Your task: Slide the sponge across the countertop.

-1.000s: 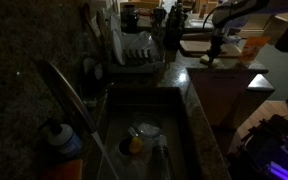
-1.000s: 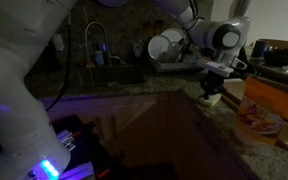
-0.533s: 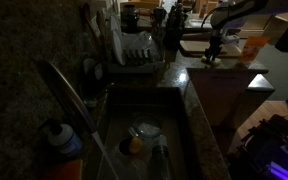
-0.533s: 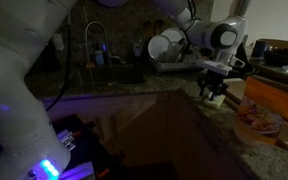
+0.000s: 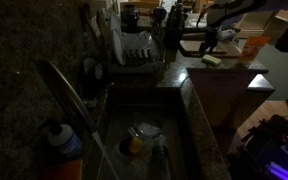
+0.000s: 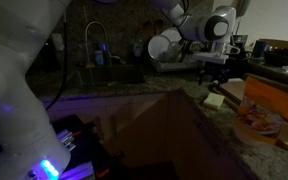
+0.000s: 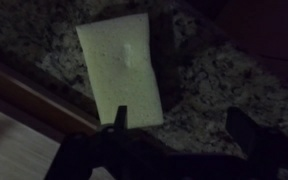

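Gripper point(image 7: 181, 120): jaws spread wide, nothing between them; both fingers dark at the bottom of the wrist view.
Height: in an exterior view the gripper point(image 6: 216, 76) hangs above the stone with a clear gap below it, touching nothing.
Sponge point(image 7: 121, 70): pale yellowish-green pad lying flat, below the gripper and ahead of it, offset toward one finger point(image 7: 114, 128) rather than centred between the two.
Countertop point(image 7: 219, 85): dark speckled stone under the sponge; the sponge's nearest corner sits close to the straight edge.
Exterior check: sponge point(image 5: 213, 61) lies just beneath the gripper, apart from it.
Dish rack point(image 5: 134, 50): well beyond the gripper, holds pale dishes.
Sink point(image 5: 180, 125): farther off, a round orange-yellow item point(image 5: 132, 146) among dishes inside.
Lighting: dim; fine detail unreadable.
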`<state>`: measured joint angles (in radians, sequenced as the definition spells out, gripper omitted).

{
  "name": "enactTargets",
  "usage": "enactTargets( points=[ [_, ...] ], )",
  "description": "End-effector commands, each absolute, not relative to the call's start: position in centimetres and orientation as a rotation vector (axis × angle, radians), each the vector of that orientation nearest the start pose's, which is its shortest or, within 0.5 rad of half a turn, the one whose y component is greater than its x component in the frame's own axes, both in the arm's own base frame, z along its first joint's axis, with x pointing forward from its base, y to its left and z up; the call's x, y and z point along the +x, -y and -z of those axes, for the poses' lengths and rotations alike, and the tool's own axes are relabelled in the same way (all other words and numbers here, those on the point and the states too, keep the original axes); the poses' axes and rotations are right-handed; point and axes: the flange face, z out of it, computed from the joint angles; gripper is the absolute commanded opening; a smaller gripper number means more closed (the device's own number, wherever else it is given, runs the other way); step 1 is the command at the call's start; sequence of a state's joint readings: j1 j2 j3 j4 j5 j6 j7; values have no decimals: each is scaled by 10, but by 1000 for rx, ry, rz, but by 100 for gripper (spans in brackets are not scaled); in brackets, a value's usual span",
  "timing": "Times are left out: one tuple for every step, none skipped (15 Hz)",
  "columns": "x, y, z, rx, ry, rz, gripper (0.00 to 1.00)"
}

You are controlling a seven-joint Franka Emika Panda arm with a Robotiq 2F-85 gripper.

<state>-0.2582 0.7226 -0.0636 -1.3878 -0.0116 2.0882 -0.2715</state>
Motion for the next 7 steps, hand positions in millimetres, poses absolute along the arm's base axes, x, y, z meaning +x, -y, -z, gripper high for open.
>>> enactTargets(
  points=[
    [682,217,-332,-3221,-136,-52,100],
    [680,215,-345,-3224,-150,-30,100],
    [675,211,-361,-3213,-143,-13,100],
    [672,208,-374,-3200,-121,3,100],
    [666,203,-384,-3186,-91,11,100],
    [663,199,-388,-3179,-73,2,100],
    [682,209,-380,-3204,-111,36,100]
  ],
)
